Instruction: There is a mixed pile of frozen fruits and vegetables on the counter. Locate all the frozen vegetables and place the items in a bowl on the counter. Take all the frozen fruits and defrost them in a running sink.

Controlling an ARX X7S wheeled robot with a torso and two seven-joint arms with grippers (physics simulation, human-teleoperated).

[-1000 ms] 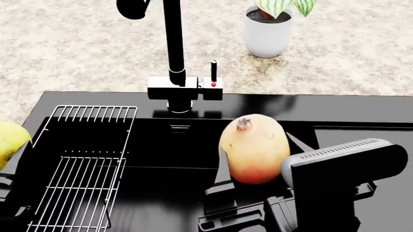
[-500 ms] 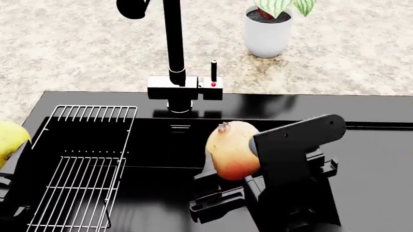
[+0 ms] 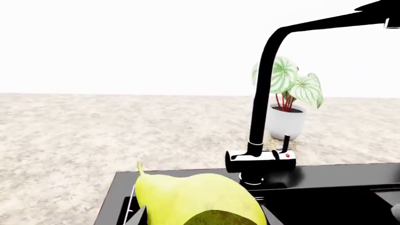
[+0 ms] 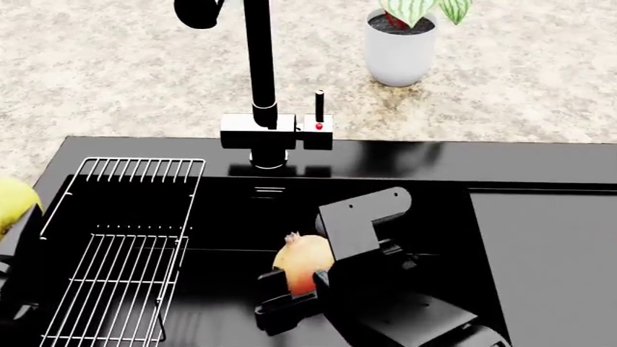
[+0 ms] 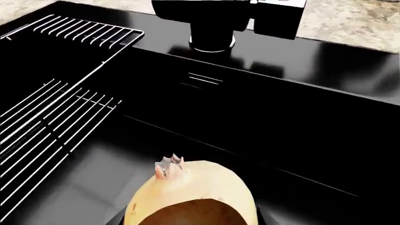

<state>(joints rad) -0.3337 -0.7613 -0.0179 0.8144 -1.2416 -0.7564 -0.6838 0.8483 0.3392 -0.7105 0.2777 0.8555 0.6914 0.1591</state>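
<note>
Head view: right gripper jaws grip the red-and-yellow fruit inside the sink. Left jaws hold the pear; neither is released, and no water runs.

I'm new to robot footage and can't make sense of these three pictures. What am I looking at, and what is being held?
These are simulator renders of a two-armed robot at a black sink. One picture looks down from its head; the other two come from cameras near each gripper. The right gripper holds a red-and-yellow fruit low inside the basin, its fingers closed around it. The left gripper, barely seen, holds a yellow pear at the sink's edge. Nearby: a wire rack, a tall faucet and a potted plant on the speckled counter.
</note>
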